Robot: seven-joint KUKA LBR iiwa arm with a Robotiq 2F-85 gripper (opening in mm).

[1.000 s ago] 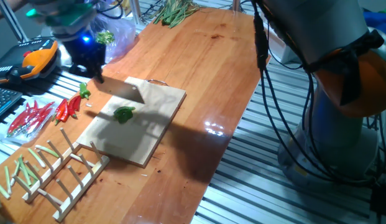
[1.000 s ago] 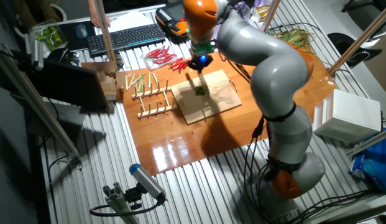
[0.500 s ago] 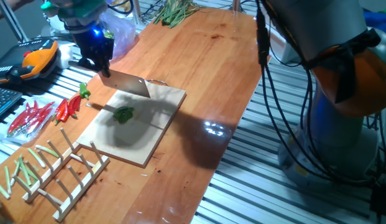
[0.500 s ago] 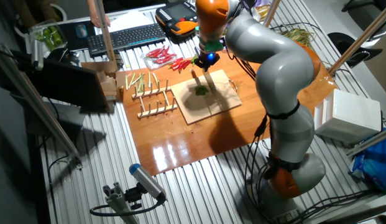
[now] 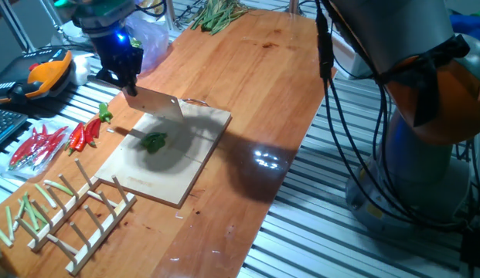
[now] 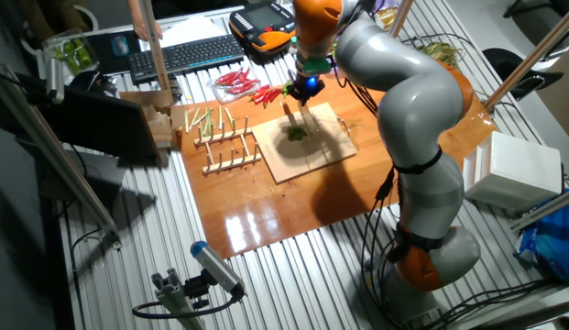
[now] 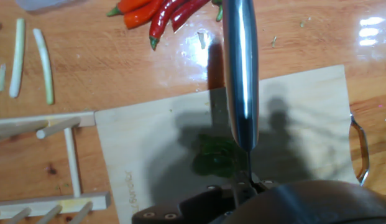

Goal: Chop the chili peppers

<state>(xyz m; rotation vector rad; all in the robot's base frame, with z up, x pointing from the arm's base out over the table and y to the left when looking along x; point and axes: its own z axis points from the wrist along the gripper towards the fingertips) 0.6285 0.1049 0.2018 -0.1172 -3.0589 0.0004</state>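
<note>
The dark two-finger claw (image 5: 125,71) hangs over the far left part of the wooden bench (image 5: 255,100), clenched on the blade of a broad steel cleaver (image 5: 156,104). The blade juts out from the claw over the pale rectangular wooden cutting board (image 5: 174,166), raised clear of the board's surface in one fixed view. In the hand view the cleaver's shiny steel handle runs straight up the frame, with the claw's dark body filling the lower edge.

Just under and slightly beside the blade lies the small glossy green chili pepper (image 5: 154,141), curled up, resting on the board in the blade's shadow. In the hand view the chili (image 7: 215,155) sits just left of the blade line, near the lower middle of the board (image 7: 155,143); from the other fixed view it shows as a small green spot (image 6: 297,133) on the board, below the claw (image 6: 304,92).

Off the board's left edge lie slender red chilies with green stems (image 5: 86,131), and a further pile of red chilies (image 5: 39,144) on clear plastic beside them. A light wooden peg rack (image 5: 81,216) stands at the near left, just by the board's corner, with long pale green stalks (image 5: 23,208) lying on and around it. A bundle of green stalks (image 5: 216,14) sits at the bench's far end.
</note>
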